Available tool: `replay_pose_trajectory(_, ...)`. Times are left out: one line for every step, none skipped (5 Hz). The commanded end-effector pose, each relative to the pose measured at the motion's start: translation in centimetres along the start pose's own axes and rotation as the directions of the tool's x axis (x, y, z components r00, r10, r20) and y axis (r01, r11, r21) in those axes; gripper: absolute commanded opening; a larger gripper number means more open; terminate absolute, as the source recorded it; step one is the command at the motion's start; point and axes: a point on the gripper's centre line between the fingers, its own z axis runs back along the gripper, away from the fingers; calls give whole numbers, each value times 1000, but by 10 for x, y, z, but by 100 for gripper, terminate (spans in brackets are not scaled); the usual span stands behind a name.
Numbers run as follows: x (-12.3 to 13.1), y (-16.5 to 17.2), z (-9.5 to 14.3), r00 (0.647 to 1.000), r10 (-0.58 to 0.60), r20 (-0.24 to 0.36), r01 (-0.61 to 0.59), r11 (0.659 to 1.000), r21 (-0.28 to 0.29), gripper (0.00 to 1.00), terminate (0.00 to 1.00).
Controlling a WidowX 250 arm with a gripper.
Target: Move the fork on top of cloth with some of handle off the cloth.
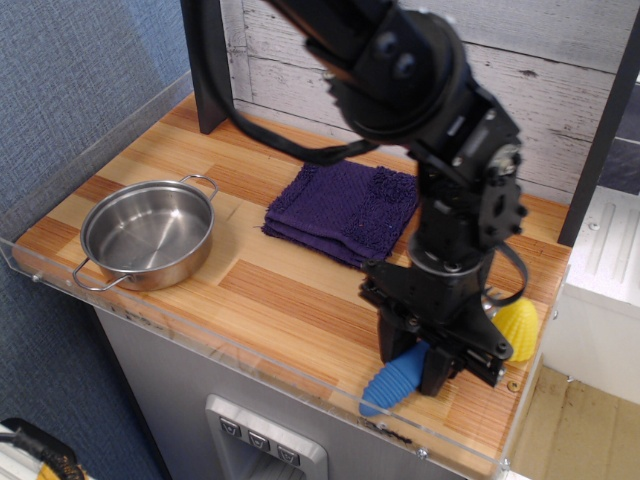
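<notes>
The fork's blue ribbed handle (384,384) lies near the front right edge of the wooden counter, its free end pointing at the front edge. The metal head is hidden behind the gripper. My gripper (413,366) stands upright over the fork with its two black fingers closed on either side of the handle's upper part. The dark purple cloth (345,210) lies folded flat at the back middle of the counter, apart from the fork and behind the gripper.
A steel pot (148,235) with two handles stands at the left. A yellow ribbed object (520,326) sits right of the gripper. A clear acrylic rim (250,365) runs along the front edge. A dark post (205,60) stands at the back left.
</notes>
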Motion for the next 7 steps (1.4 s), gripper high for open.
replay_pose_trajectory(2, 13, 55, 997, 8, 80, -5, 999, -38, 0, 0)
replay_pose_trajectory(6, 21, 92, 991, 6, 134, 1, 999, -51, 0, 0)
replay_pose_trajectory(18, 41, 116, 986, 29, 164, -20, 998, -57, 0, 0)
replay_pose_trajectory(34, 74, 119, 984, 79, 162, -70, 996, -60, 0, 0)
replay_pose_trajectory(48, 102, 109, 983, 125, 131, -120, 992, -44, 0, 0)
replay_pose_trajectory(59, 121, 101, 979, 163, 126, -163, 987, -10, 0, 0)
replay_pose_trajectory(63, 127, 94, 975, 179, 133, -184, 983, 27, 0, 0)
